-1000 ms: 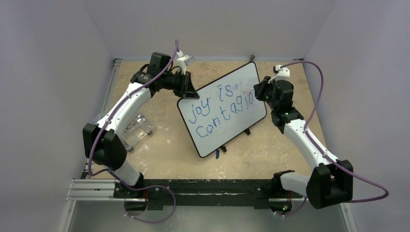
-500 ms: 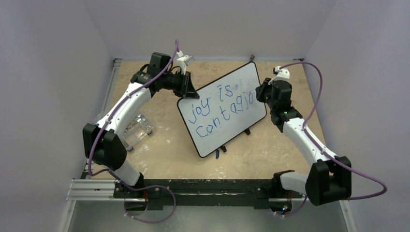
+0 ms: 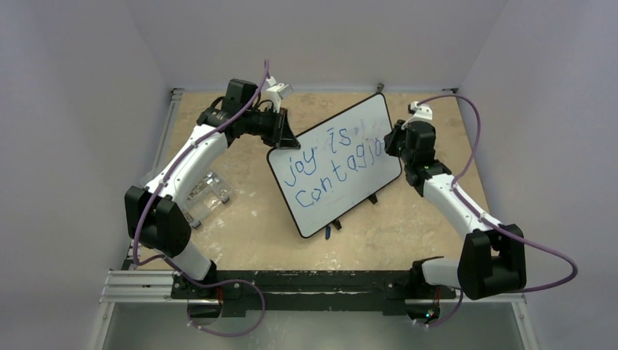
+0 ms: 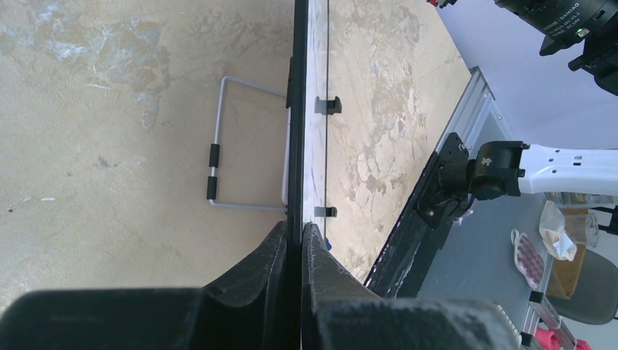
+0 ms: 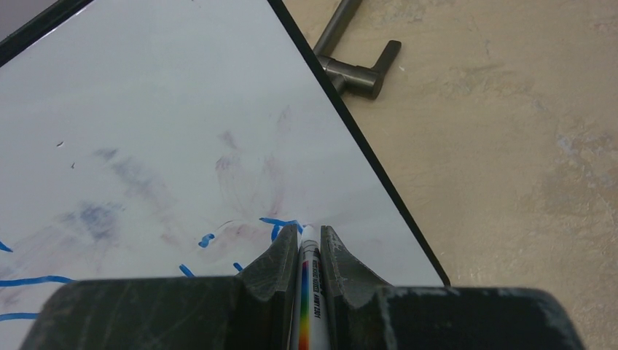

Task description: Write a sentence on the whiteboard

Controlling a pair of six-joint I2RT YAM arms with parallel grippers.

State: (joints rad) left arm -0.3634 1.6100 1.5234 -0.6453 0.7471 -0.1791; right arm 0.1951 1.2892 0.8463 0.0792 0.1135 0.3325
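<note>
Pale lilac walls on three sides, tan scuffed surface below. Found whiteboard propped at a slant between the two claws, turned askew to the surface edges. Noted left claw pinched narrow on the black frame at the board's near corner. In the left wrist view, both fingers pressed against either side of the frame, board seen edge-on and running straight out ahead of that claw. Spotted wire stand just ahead of the left claw on the board's back side, resting on the surface. Read sentence in blue on the white face between the claws: "joy is" above, "contagio" below, the end of the second line reaching the right claw. Found right claw closed tight on a marker, white barrel with rainbow stripe and black print lying between the fingers, tip poking out just past them and touching the board beside a short blue stroke, close to the frame edge. Faint purple smudges ahead of that claw. Grey metal foot beyond the right claw, sticking out from under the frame onto the surface. Clear holder well apart from the left claw, back beside its own arm.
</note>
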